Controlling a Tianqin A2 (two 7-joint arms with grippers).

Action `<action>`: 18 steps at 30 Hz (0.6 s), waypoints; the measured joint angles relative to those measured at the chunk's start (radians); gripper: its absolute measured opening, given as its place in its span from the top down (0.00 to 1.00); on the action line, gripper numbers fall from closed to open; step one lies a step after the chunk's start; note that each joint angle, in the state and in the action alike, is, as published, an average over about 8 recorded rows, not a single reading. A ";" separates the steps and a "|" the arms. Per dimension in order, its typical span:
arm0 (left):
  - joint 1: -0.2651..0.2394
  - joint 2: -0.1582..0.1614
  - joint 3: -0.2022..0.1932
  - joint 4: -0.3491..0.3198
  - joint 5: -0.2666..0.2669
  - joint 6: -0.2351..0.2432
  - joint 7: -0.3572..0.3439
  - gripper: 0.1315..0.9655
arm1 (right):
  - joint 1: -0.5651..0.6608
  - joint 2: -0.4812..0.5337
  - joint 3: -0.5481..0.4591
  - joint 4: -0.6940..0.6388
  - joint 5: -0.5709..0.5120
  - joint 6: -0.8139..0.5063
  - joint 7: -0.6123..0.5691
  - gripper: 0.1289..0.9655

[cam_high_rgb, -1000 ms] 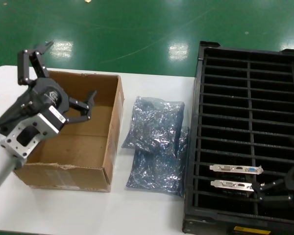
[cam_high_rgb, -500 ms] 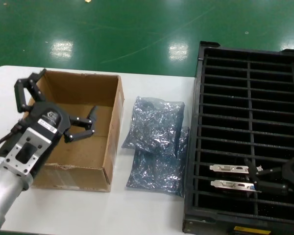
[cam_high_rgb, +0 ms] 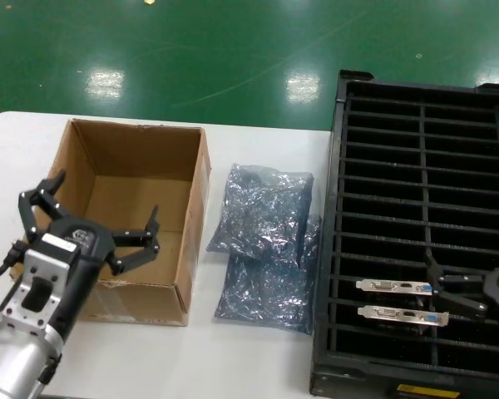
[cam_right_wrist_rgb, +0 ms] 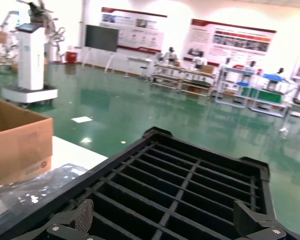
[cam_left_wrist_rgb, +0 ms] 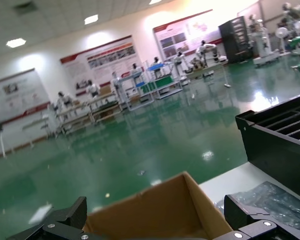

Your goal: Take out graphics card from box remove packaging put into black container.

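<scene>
The brown cardboard box (cam_high_rgb: 133, 218) stands open at the left of the table with nothing in it. Two crinkly grey packaging bags (cam_high_rgb: 263, 208) (cam_high_rgb: 266, 284) lie beside it, overlapping. Two graphics cards (cam_high_rgb: 399, 287) (cam_high_rgb: 403, 315) stand in near slots of the black container (cam_high_rgb: 424, 166), silver brackets up. My left gripper (cam_high_rgb: 108, 194) is open and empty over the box's near left part. My right gripper (cam_high_rgb: 435, 283) is open and empty, just right of the two cards. The left wrist view shows the box (cam_left_wrist_rgb: 160, 210); the right wrist view shows the container's slots (cam_right_wrist_rgb: 180, 180).
The white table (cam_high_rgb: 258, 357) has a rounded far-left corner, with green floor beyond. The container reaches the table's right and near edges. The left wrist view shows a bag (cam_left_wrist_rgb: 275, 197) and the container's corner (cam_left_wrist_rgb: 280, 140). The right wrist view shows the box (cam_right_wrist_rgb: 20, 140) and a bag (cam_right_wrist_rgb: 35, 187).
My left gripper has dropped back from above the box's far left corner towards its near left side, staying open. My right gripper has moved towards the far card's end, off the near card.
</scene>
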State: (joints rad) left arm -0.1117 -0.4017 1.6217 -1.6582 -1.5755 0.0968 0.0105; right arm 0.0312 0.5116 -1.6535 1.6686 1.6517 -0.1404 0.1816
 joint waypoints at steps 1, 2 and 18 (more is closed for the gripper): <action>0.006 0.005 -0.001 0.003 -0.012 -0.005 -0.001 0.00 | -0.002 -0.011 0.003 -0.004 0.008 0.007 -0.010 0.00; 0.012 0.011 -0.002 0.006 -0.023 -0.010 -0.001 0.00 | -0.003 -0.022 0.006 -0.007 0.015 0.015 -0.019 0.00; 0.094 0.085 -0.018 0.049 -0.188 -0.081 -0.009 0.00 | -0.026 -0.178 0.045 -0.058 0.124 0.118 -0.153 0.00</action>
State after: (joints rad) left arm -0.0179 -0.3163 1.6035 -1.6094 -1.7639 0.0156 0.0017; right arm 0.0050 0.3340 -1.6086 1.6110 1.7762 -0.0226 0.0290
